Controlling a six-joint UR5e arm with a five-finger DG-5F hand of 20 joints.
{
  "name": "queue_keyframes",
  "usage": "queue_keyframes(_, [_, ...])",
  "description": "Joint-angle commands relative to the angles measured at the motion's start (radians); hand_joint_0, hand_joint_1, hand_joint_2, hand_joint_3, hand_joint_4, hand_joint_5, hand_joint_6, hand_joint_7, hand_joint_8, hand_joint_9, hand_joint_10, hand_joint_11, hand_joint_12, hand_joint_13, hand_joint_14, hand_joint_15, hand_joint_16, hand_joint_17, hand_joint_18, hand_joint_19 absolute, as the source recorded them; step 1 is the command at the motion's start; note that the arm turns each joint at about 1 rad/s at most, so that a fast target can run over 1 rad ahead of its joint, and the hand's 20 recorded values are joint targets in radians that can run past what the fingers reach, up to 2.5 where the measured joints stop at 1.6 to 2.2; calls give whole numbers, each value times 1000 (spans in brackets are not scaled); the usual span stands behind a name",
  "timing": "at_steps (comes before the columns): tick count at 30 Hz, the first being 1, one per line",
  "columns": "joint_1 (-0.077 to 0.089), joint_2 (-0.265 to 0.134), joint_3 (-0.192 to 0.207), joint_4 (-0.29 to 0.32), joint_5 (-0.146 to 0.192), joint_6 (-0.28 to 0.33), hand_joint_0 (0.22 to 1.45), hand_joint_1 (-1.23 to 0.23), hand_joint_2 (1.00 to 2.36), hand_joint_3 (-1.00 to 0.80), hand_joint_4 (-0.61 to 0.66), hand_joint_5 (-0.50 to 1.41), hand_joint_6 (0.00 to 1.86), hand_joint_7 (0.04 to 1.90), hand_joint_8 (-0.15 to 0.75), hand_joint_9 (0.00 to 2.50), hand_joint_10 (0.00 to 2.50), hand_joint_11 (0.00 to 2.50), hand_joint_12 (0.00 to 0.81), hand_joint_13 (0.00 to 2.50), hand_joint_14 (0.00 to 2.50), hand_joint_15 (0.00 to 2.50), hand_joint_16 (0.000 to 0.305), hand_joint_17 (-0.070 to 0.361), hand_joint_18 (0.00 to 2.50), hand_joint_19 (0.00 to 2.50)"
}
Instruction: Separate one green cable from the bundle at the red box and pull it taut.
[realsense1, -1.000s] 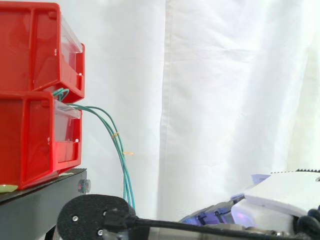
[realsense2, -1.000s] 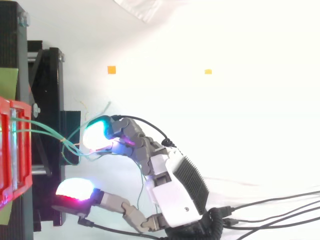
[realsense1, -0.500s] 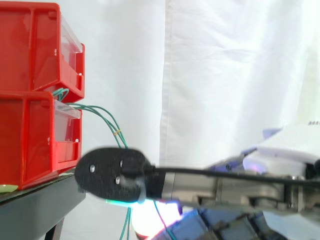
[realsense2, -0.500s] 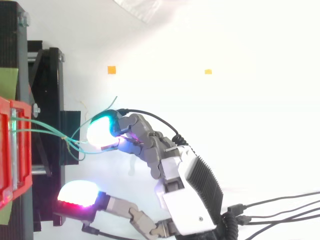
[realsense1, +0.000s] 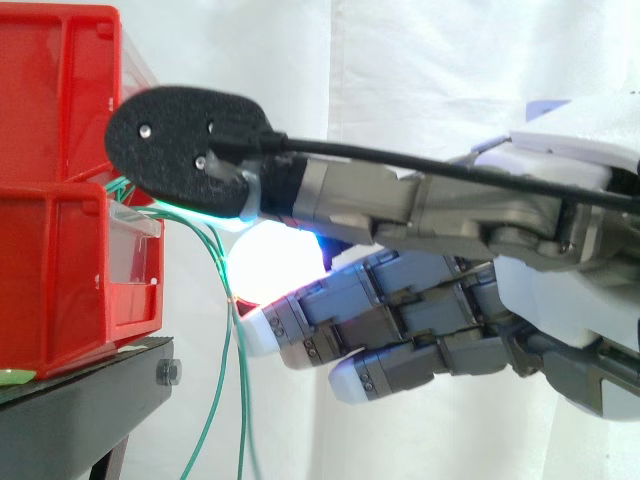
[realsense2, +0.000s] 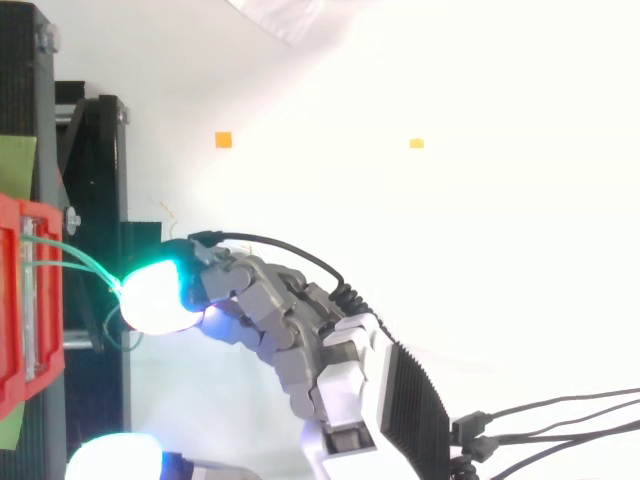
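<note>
Green cables come out of the red box at the left of the top view and run together to the tip of one cyan-glowing fingertip pad, where they touch it; a slack loop hangs just below that spot. In the side view we see the same cables leave the gap between the upper red bin and the lower red bin, bend right, then drop loosely past the edge of the black stand, splitting into two strands lower down. The hand reaches in from the right with its fingers stretched nearly straight and bunched side by side. The thumb is spread wide apart from them, its glowing pad well below the others in the top view. So the hand is wide, resting a fingertip on the cables. We cannot tell whether any single strand is nipped between neighbouring fingers. In the side view the black back of the nearest fingertip overlaps the upper bin's front corner, and a bright white pad glows just right of the hanging cables. White curtain behind. Two small orange markers lie on the floor, well apart from the hand.
</note>
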Motion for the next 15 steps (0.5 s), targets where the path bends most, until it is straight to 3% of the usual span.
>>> queue_keyframes(1, [-3, 1, 2, -71, -14, 75, 421, -733, 1000, -500, 416, -72, 503, 1317, 357, 743, 18, 517, 421, 540, 16, 475, 71, 160, 538, 615])
queue_keyframes(9, [-9, 0, -14, -115, -55, 146, 420, -730, 1000, -500, 437, -103, 505, 1052, 359, 750, 16, 516, 422, 545, 16, 478, 72, 161, 545, 614])
queue_keyframes(15, [-20, 1, -49, -163, -74, 213, 419, -731, 1000, -500, 417, -115, 504, 987, 359, 751, 16, 511, 424, 545, 18, 475, 72, 162, 549, 614])
